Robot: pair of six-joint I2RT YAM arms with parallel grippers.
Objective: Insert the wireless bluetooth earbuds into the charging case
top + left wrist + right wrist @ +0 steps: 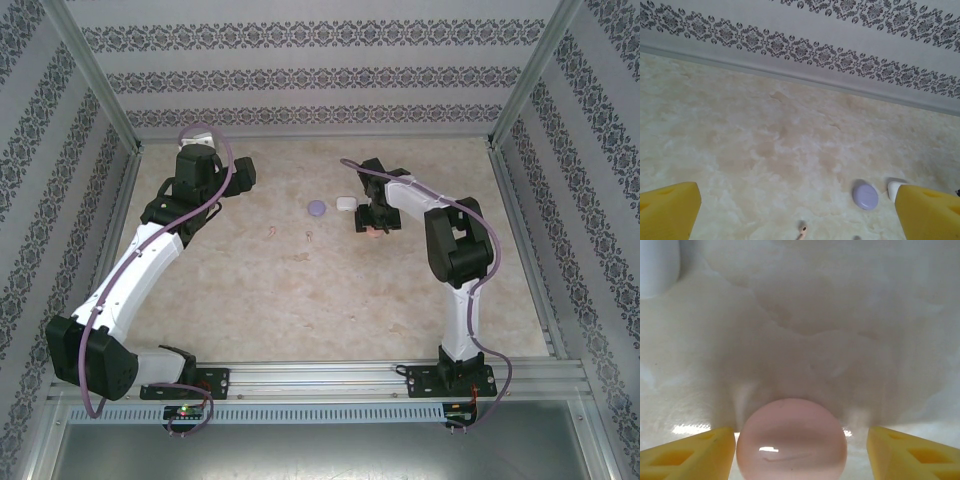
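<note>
Barely begun: earbuds loose on the counter, no case open

The left pincer [795, 200] hangs spread wide and empty over the counter [250, 300], well apart from the work. To its right a pinkish earbud [272, 232] and a pale earbud [310, 236] lie bare on the surface, in no case. Beyond them sit the purple case [316, 208] and, just beside it, the white case [346, 203], both looking shut. Furthest right, the right pincer [801, 432] stands parted around the pink case [790, 450], gripping nothing, with a gap on one side. By my reckoning everything is left: opening a case, then seating each bud.
</note>
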